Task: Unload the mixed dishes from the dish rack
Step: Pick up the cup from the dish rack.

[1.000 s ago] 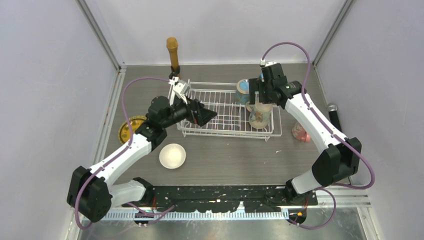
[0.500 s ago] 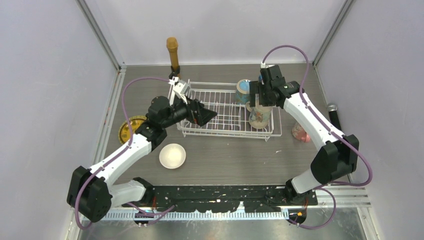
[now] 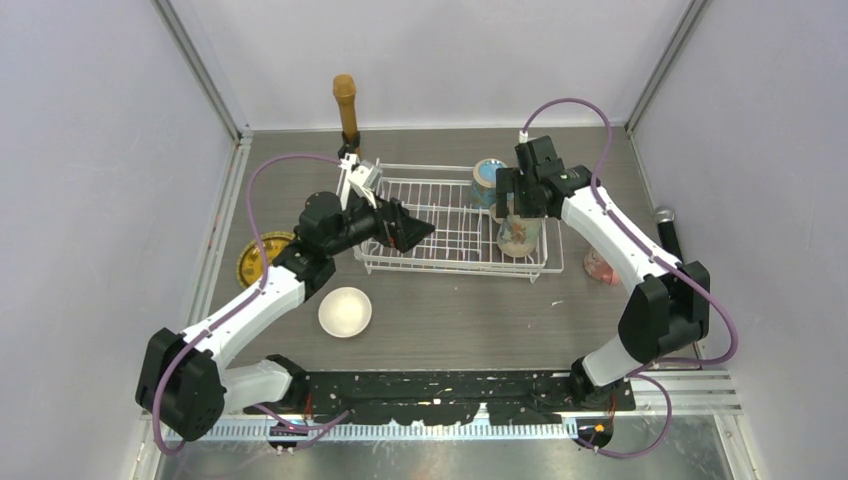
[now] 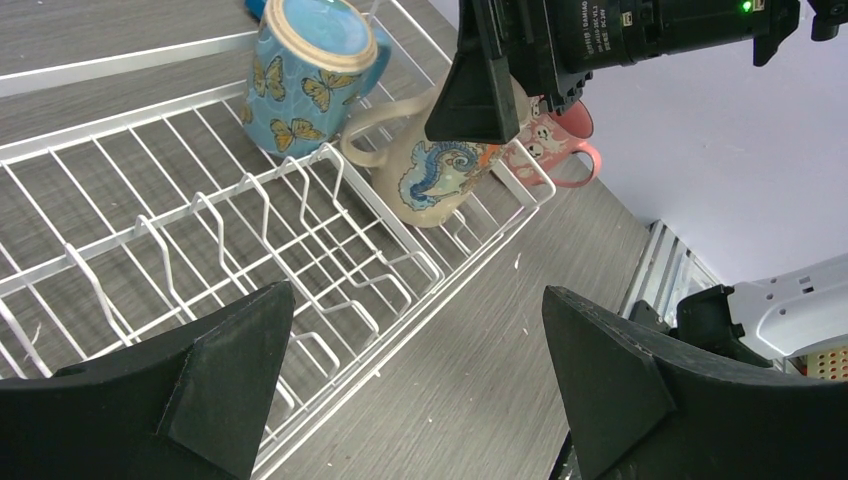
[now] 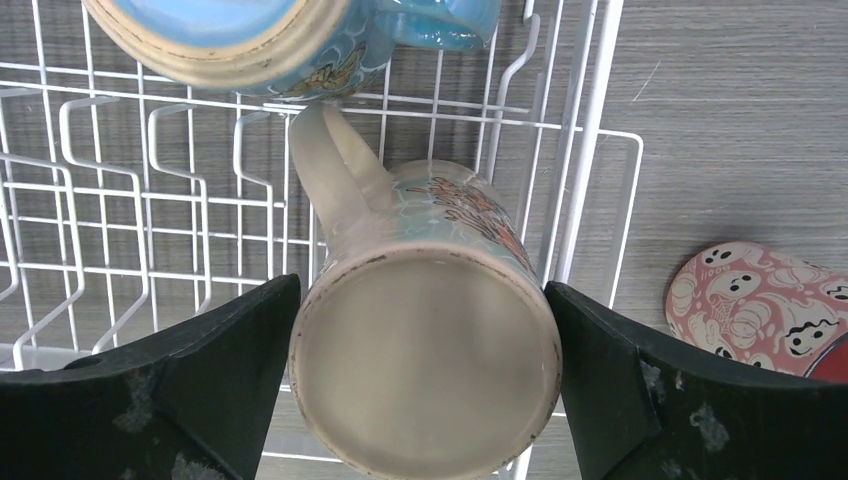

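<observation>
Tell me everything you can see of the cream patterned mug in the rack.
The cream mug looks like glazed ceramic, beige with a blue-and-orange seahorse on its side and a thick loop handle. It stands upside down, mouth down, on the wire floor at the right end of the dish rack. Its handle points toward the blue butterfly mug beside it; whether they touch is unclear. The right gripper hangs over it, jaws open either side of the base, not closed on it.
</observation>
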`<state>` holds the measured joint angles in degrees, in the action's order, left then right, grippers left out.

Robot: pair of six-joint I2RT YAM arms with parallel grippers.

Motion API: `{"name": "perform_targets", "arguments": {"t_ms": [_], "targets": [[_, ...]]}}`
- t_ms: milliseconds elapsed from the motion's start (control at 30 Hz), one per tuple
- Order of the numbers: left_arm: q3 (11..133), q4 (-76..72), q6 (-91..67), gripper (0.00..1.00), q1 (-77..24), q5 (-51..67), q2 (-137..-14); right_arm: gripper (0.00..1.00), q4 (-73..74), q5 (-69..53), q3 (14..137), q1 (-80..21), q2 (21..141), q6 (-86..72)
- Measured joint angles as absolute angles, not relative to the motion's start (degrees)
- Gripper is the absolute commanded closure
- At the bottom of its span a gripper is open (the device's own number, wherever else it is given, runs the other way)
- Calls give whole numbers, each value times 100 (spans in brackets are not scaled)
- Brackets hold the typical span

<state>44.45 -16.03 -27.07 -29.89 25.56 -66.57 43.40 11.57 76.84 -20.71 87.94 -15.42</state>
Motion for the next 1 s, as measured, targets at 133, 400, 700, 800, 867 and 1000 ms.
{"name": "perform_targets", "arguments": {"t_ms": [133,400,700,800,867,1000], "targets": [[4445,-1601,-2707,0,-2989,2556,-6657,11,4244,1269,7684,-2106,8855,-1627],[4445,-1601,-2707,0,-2989,2556,-6657,22,4239,1544,7684,-2224,8895,-1730],[4445,-1594,-2700,0,-2989,2552,-6652,75,4241,1754,7684,-2335,8886,-1839],[4445,-1592,-2700,0,-2989,2552,-6652,88,4171,1754,7572,-2342,8768,-1839],[4445,-1592,-2700,0,-2989,2552,-6652,98,4119,1754,7395,-2346,8571,-1839],[4445,-1588,-2700,0,-2991,2554,-6652,99,3999,1728,7039,-2353,7959,-1861]]}}
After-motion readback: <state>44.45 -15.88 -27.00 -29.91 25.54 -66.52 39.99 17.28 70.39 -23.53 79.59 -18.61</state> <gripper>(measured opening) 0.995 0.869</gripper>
